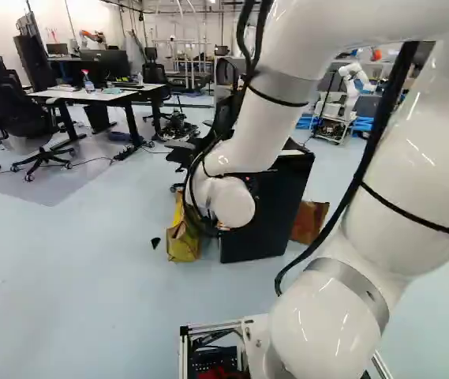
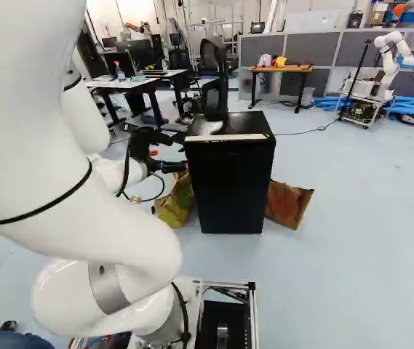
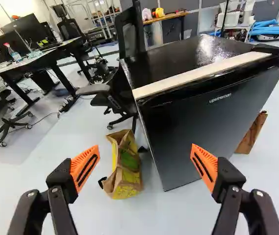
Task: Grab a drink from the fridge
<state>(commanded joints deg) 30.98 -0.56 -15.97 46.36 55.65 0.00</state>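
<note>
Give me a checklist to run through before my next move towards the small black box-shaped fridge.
1. Black two-fingered gripper with orange pads open and holding nothing: ok.
2. Door of the small black box-shaped fridge open for reaching in: not ok, it looks shut.
3. Drink in sight: not ok, none shows.
4. Floor beside the fridge free of obstacles: not ok, a crumpled brown, yellow and green paper bag stands next to it.
5. Gap between fingertips and door: cannot tell how wide.
</note>
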